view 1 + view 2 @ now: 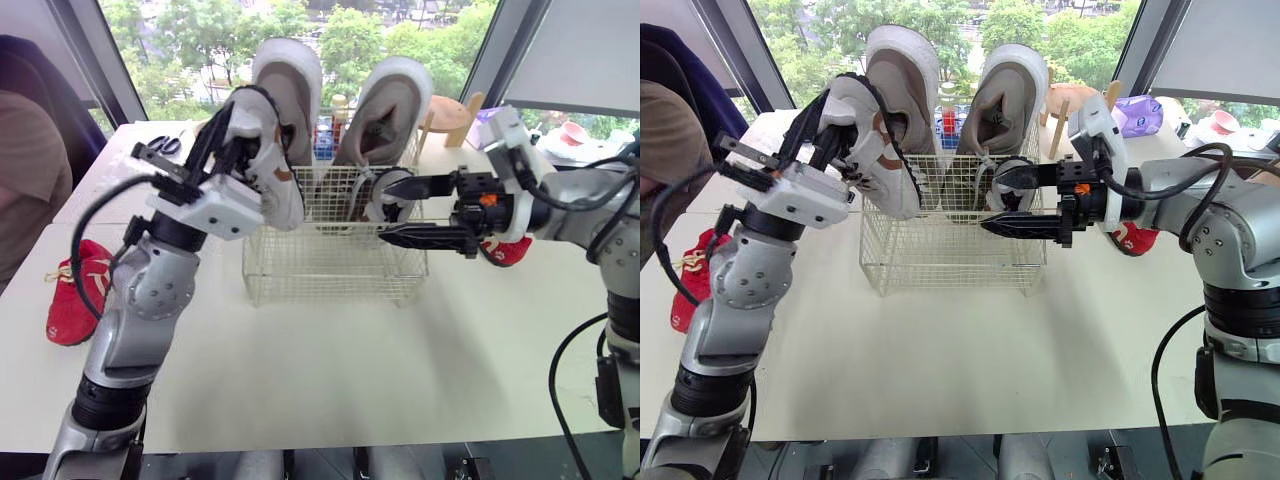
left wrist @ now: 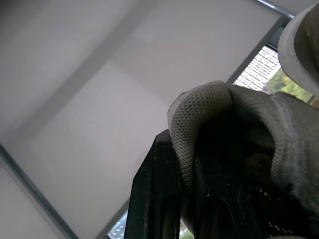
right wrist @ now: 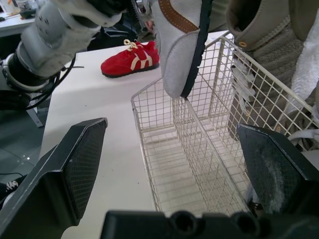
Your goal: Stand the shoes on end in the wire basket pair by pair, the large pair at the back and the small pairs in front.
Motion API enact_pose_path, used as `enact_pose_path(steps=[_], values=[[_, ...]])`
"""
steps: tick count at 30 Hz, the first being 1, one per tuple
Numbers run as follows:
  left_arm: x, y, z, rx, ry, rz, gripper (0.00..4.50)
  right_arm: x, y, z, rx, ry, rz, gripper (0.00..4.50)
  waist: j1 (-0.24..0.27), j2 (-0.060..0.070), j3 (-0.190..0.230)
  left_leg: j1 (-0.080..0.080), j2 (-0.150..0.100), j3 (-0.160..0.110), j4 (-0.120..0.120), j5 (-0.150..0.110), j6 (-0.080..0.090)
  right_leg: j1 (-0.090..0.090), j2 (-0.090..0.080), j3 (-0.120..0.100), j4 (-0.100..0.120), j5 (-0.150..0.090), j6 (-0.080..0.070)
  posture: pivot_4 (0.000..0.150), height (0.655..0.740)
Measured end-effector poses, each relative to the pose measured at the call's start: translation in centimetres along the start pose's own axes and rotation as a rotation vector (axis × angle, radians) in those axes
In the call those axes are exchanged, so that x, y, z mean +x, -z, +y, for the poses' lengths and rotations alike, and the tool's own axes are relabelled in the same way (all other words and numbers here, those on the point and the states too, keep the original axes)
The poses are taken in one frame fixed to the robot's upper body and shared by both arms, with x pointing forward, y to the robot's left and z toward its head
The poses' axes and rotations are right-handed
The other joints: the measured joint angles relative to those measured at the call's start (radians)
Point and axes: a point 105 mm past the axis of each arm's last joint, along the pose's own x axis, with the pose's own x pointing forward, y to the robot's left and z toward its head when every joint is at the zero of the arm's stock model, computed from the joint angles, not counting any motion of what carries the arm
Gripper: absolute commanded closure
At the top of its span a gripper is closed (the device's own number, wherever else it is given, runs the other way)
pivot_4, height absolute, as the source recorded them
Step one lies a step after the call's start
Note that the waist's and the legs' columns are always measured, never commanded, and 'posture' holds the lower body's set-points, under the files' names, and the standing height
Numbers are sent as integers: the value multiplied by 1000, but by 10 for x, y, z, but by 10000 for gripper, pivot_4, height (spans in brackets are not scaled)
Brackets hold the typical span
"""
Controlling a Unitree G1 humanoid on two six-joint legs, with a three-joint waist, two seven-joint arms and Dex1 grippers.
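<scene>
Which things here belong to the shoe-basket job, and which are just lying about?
Job: wire basket; large pair at its back; white shoe in the left hand; small shoe in the basket; red shoe at the left; red shoe at the right.
Lying about: scissors; wooden stool; purple bag.

The basket [image 1: 952, 250] is made of thin, pale wire. The white shoe [image 1: 890, 175] above its left edge is finished in matt, suede-like cloth with brown trim. The big shoes [image 1: 1005, 100] at its back are covered in grey knit. The table [image 1: 940, 370] beneath is smooth and matt.
</scene>
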Motion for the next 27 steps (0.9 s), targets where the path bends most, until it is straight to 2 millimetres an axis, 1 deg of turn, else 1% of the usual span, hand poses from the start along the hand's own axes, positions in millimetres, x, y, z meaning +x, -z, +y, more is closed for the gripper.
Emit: enact_pose_path(steps=[3,6,13,15,18,23,27], values=[[0,0,1,26,-44,-8,44050,0,1,0,12,0,2,0,-3,0,0,0,0,0,0,0,1,0,0,0,0,0,1,1500,7400],[0,-2,6,58,-78,-21,44050,0,1,0,20,3,3,0,-3,0,0,-1,0,0,0,0,1,-2,0,0,0,1,1,1500,7400],[0,-10,13,124,-135,-47,44050,0,3,-1,27,16,3,0,-3,0,0,-1,1,0,0,-1,1,-2,-1,0,0,1,1,1500,7400],[-1,-9,11,115,-137,-33,44050,0,4,0,32,17,3,0,-2,0,0,-1,0,0,0,-1,1,-2,-1,0,0,0,1,1500,7400],[-6,-4,3,103,-117,-2,44050,-1,3,0,31,20,-7,0,-3,0,0,-1,1,1,0,-1,1,-2,-1,0,0,0,1,1500,7400],[-14,-2,-7,36,-167,3,44050,-2,3,-1,33,32,-18,0,-2,1,-1,0,1,1,0,-1,1,-1,-2,0,0,0,0,1500,7400],[-15,0,-15,-25,-202,14,44050,0,6,0,42,30,-20,0,-2,5,-4,0,0,1,0,-1,1,-1,-2,0,0,0,0,1500,7400]])
